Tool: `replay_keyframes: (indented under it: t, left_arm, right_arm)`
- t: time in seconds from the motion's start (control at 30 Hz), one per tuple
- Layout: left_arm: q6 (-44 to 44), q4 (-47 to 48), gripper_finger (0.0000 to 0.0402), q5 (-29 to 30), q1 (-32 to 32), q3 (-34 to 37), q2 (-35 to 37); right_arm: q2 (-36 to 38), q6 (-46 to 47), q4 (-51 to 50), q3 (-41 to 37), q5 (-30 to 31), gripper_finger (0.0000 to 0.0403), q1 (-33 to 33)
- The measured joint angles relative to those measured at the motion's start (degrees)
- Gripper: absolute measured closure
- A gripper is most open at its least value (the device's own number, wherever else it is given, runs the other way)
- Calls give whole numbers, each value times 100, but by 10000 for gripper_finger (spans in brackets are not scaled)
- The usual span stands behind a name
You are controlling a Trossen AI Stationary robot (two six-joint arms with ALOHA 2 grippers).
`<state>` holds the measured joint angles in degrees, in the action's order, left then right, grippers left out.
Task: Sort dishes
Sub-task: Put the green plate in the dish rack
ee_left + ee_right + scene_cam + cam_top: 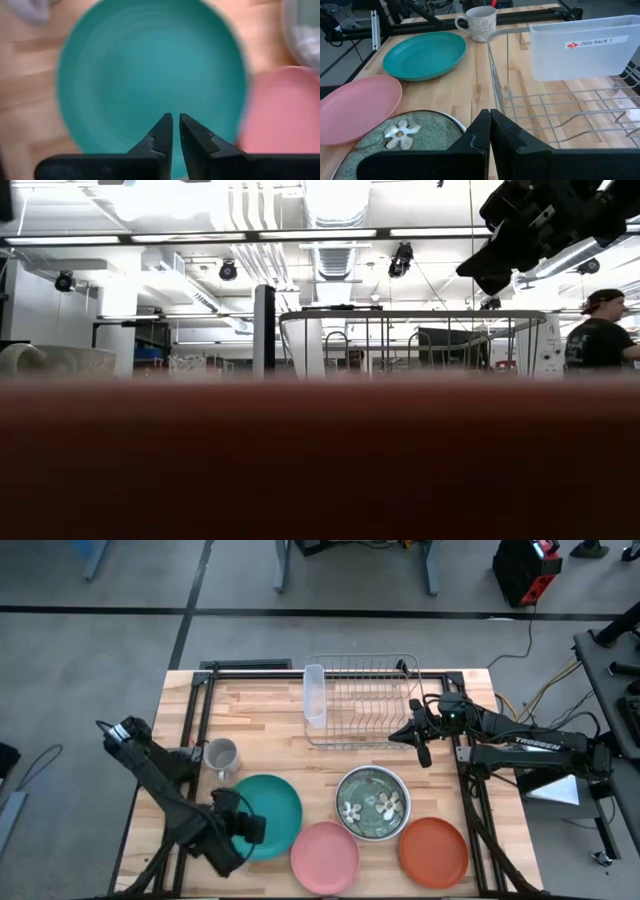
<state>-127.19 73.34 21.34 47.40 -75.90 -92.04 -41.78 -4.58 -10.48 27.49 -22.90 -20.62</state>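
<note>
Hovering my left gripper [250,828], fingers nearly clenched and empty, over large round teal plate [272,808] | right gripper [420,732] pinched empty at wire dish rack's [360,700] 3 o'clock | nothing racked; pink [324,856], orange-red [433,851], flowered green [372,802] plates remain.

Lab: exposed ceiling ducts [335,200], concrete floor [100,640].

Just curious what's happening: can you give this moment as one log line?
left gripper: shut, over large round teal plate | right gripper: shut, by wire dish rack
</note>
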Motion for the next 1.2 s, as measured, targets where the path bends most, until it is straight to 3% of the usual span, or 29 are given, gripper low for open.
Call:
replay_keyframes:
  t: [0.3,0.7,1.2]
  left_arm:
    - [-135,428,325,-1611,88,419,-101]
    - [-150,222,274,-1775,94,1317,-43]
    - [-176,-1466,269,-1786,92,2692,126]
  right_arm:
    - [0,149,0,0,-2,403,2]
    - [0,308,3,0,-4,403,2]
    - [0,380,3,0,-7,403,3]
